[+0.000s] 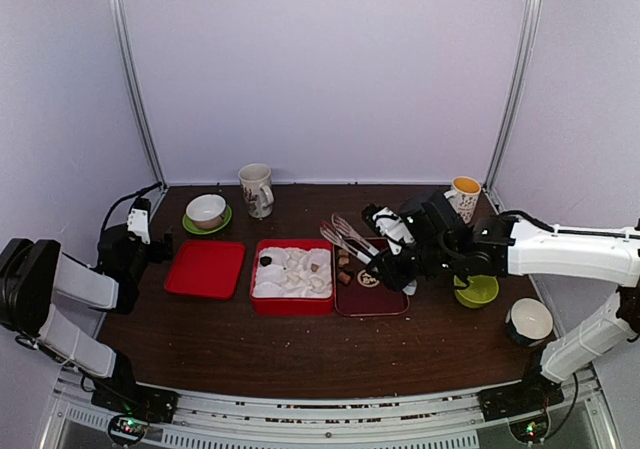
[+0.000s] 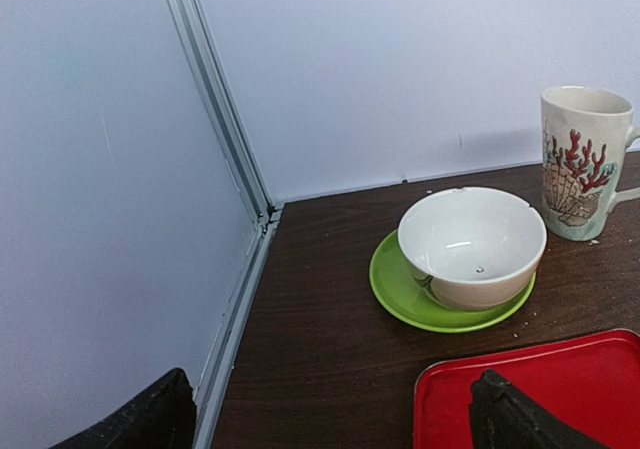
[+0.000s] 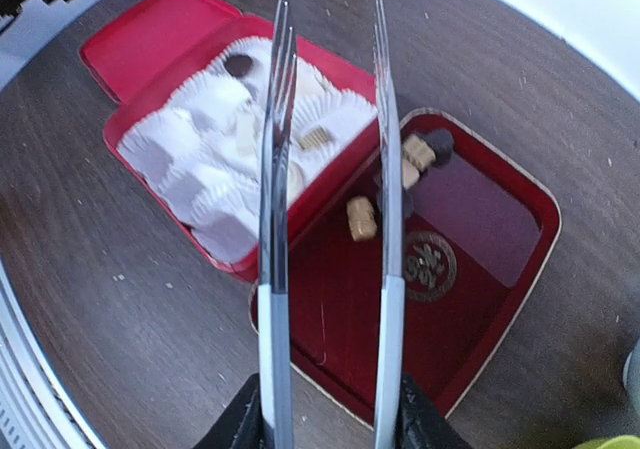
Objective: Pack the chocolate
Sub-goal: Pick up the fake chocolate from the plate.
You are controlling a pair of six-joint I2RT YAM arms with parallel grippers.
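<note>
Top view: high behind the bases, whole surface (image 1: 300,359) below. Left wrist rides low, facing the back corner beyond the left end effector (image 2: 325,414) (bowl (image 2: 470,244) ahead, seen overhead too). Right wrist peers down close along the tongs (image 3: 275,219); red box (image 3: 150,179) shared overhead.

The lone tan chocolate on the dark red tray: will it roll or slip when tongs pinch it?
Looking blocky, the tan chocolate probably will not roll. It is tiny, so likely light. The thin metal tongs may let it slip on the glossy tray.
</note>
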